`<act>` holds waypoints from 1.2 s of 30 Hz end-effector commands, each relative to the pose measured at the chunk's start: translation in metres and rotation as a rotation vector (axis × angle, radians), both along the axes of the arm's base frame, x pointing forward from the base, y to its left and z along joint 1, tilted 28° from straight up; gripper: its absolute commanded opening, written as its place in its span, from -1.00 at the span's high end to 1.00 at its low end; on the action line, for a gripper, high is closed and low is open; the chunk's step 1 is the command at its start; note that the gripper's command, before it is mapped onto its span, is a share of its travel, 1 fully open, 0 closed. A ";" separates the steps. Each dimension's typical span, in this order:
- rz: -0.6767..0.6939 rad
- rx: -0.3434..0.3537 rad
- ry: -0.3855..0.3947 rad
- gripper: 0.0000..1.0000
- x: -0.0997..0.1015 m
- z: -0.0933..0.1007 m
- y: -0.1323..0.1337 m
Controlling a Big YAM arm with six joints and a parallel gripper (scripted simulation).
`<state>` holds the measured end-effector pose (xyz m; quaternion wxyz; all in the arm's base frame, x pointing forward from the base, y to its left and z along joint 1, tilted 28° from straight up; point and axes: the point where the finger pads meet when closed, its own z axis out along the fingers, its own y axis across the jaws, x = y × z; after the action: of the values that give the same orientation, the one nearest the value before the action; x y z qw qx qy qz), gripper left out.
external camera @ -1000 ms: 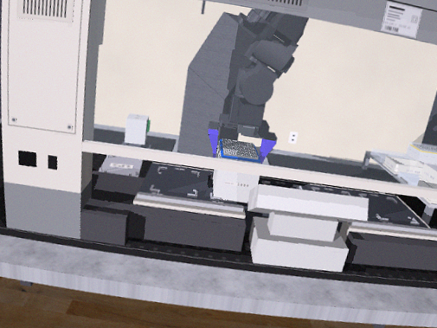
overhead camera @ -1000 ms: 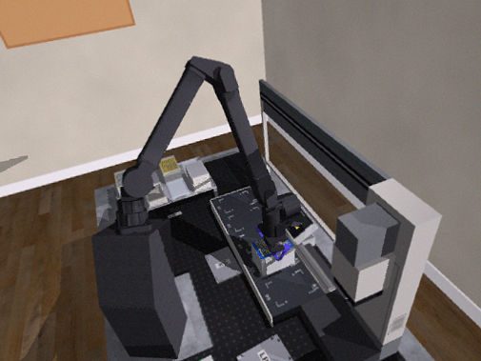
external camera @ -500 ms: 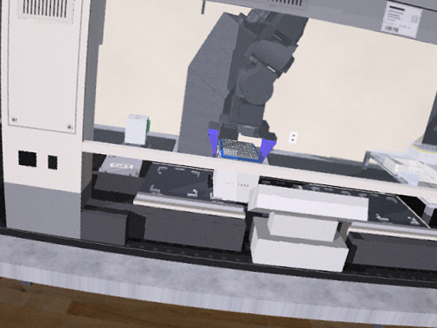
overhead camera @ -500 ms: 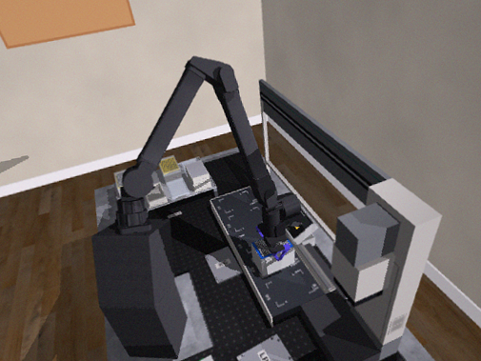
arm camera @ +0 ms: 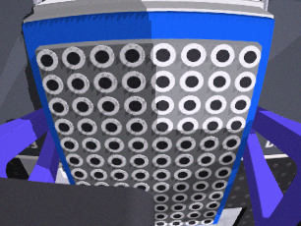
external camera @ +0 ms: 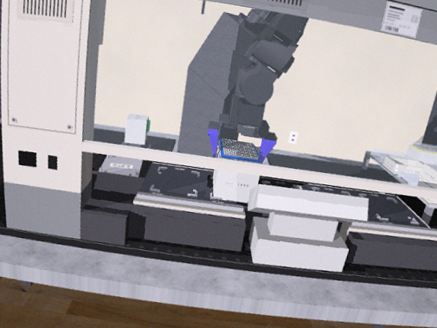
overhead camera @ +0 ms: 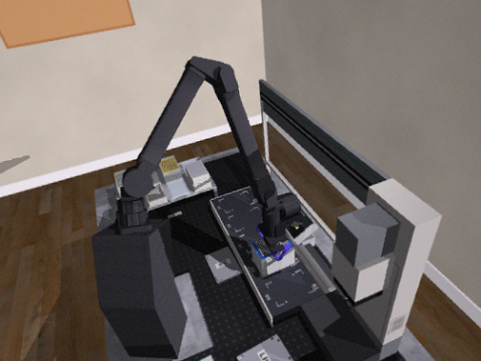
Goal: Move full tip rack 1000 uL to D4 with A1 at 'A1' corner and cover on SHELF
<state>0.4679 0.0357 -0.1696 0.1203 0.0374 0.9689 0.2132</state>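
Now you see the deck [overhead camera: 287,297] carrying the uncovered tip rack [arm camera: 147,126] inside its corner brackets, full of pale rings, by the engraved A1. Your gripper [external camera: 240,147] hangs over that rack, fingers closed against either side, gripping it.

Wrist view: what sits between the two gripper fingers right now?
The uncovered tip rack, blue-edged with pale rings, stands between the purple fingers of the closed gripper, with no gap visible on either side.
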 end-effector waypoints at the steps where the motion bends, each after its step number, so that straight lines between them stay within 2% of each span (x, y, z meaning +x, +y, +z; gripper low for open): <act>1: -0.005 -0.003 -0.023 -1.00 0.008 0.006 -0.002; 16: -0.005 -0.003 -0.023 -1.00 0.008 0.006 -0.002; 17: 0.000 -0.006 -0.046 -1.00 0.013 0.016 0.000; 21: -0.006 -0.007 -0.025 -1.00 0.005 0.016 -0.009; 36: -0.011 -0.005 -0.030 -1.00 0.001 0.036 -0.020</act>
<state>0.4636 0.0292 -0.1462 0.1246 0.0338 0.9687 0.2122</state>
